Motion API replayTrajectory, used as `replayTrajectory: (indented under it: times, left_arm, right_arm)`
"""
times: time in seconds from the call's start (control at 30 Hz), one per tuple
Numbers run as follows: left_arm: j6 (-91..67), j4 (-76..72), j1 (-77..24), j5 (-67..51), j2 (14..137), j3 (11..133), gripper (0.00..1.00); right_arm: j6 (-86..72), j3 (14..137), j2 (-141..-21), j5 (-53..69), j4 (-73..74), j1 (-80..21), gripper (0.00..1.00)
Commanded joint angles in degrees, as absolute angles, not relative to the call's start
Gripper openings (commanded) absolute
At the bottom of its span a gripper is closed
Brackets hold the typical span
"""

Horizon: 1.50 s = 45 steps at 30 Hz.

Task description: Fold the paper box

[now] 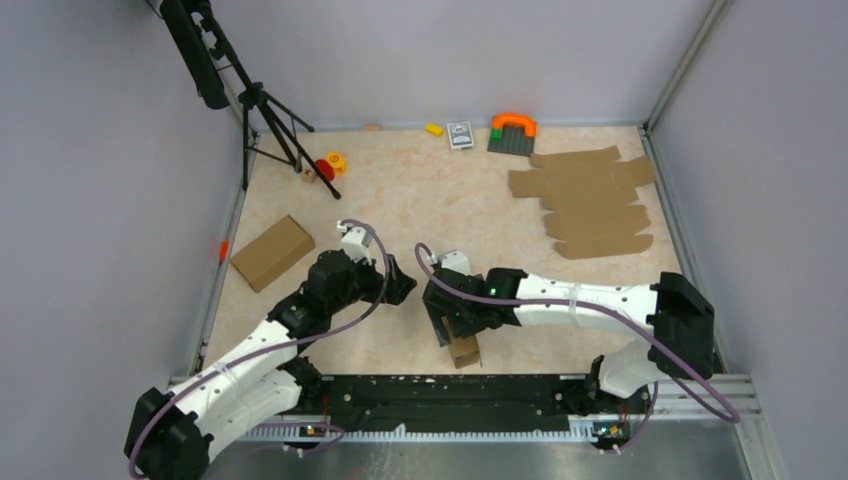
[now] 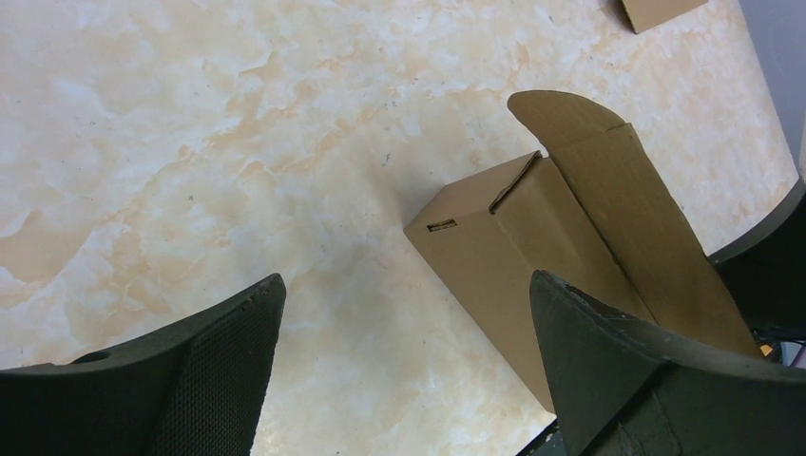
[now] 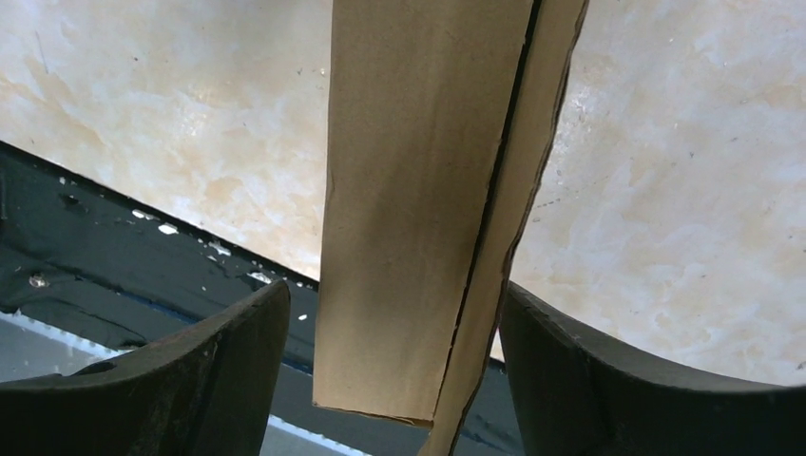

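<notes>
Top external is hiding most of the folded brown paper box, one flap gaping, under the right hand, which is spreading loosely astride it; the left hand is gaping wide, empty.

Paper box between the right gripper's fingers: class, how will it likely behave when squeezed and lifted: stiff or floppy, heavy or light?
Probably light: the paper box is thin, hollow brown cardboard. Its walls will likely give under a squeeze from the right gripper, since a seam gapes along one side. The long untucked flap may swing loosely when lifted.

paper box mostly hidden under right arm overhead; grip unclear.
</notes>
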<state>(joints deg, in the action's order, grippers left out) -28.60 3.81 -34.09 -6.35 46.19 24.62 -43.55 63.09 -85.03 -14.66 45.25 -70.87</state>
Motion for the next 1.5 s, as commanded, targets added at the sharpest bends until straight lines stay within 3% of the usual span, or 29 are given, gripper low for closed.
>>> replayTrajectory:
  times: [0.0,0.1,0.4,0.6,0.9,1.23,1.47]
  left_arm:
    - [-28.8,0.8,-33.7,-5.3,46.7,25.0,0.97]
    - [-29.0,0.4,-33.7,-5.3,47.0,24.9,0.97]
    - [-25.5,-2.8,-33.7,-5.0,45.1,23.6,0.97]
    - [-21.7,-8.7,-33.7,-10.5,46.3,23.8,0.98]
    - [-13.2,-25.3,-33.6,-24.0,53.9,23.6,0.97]
    - [-5.7,-20.9,-33.7,-42.3,64.3,32.7,0.93]
    - [-3.8,-15.8,-33.8,-40.0,67.8,36.3,0.89]
  right_arm:
    - [-42.3,63.1,-85.9,-15.1,45.7,-71.6,0.77]
    - [-42.4,62.9,-86.1,-16.0,46.5,-71.6,0.7]
    - [-37.4,58.3,-78.2,-14.7,43.5,-71.5,0.64]
    - [-32.5,54.8,-71.3,-12.4,44.1,-71.0,0.49]
    - [-31.4,51.8,-63.4,-9.7,46.0,-69.8,0.48]
    - [-29.3,51.3,-61.0,-8.4,47.3,-69.4,0.47]
    - [-26.9,50.8,-61.5,-6.8,46.0,-69.4,0.47]
